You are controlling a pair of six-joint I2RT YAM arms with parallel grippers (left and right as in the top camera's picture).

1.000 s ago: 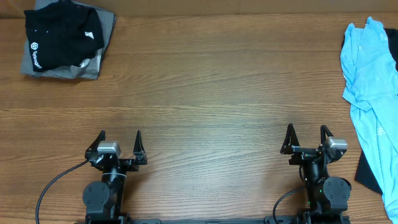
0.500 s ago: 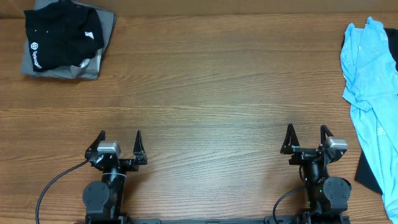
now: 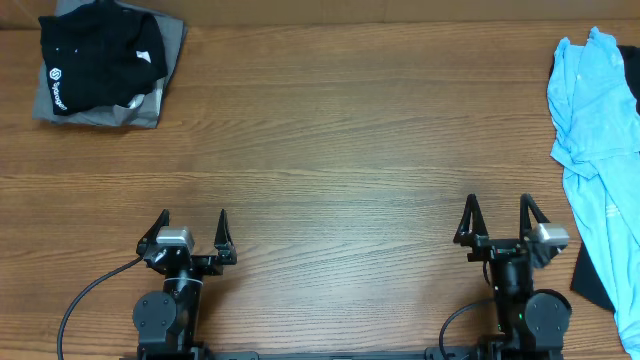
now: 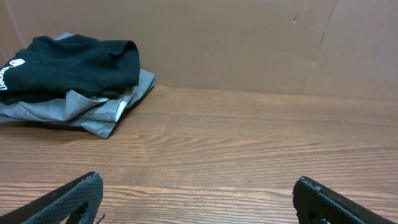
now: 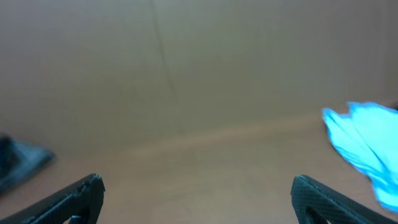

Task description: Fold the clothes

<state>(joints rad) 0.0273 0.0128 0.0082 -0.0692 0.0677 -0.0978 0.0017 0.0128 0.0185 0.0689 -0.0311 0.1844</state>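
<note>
A crumpled light blue T-shirt (image 3: 597,150) lies along the table's right edge, partly out of the overhead view, over a dark garment (image 3: 592,275). In the right wrist view the light blue T-shirt (image 5: 367,146) shows blurred at the right. A black T-shirt (image 3: 98,55) sits on a grey one (image 3: 140,105) at the far left corner; the black T-shirt (image 4: 71,65) and grey one (image 4: 93,112) also show in the left wrist view. My left gripper (image 3: 193,222) and right gripper (image 3: 497,208) stand open near the front edge, nothing between their fingers.
The wooden table (image 3: 330,150) stretches bare between the two piles. A brown cardboard wall (image 4: 249,43) stands behind the table's far edge. A black cable (image 3: 85,300) runs from the left gripper at the front left.
My right gripper has shifted slightly to the right and tilted; its wrist view is blurred. The left arm and the clothes have not moved.
</note>
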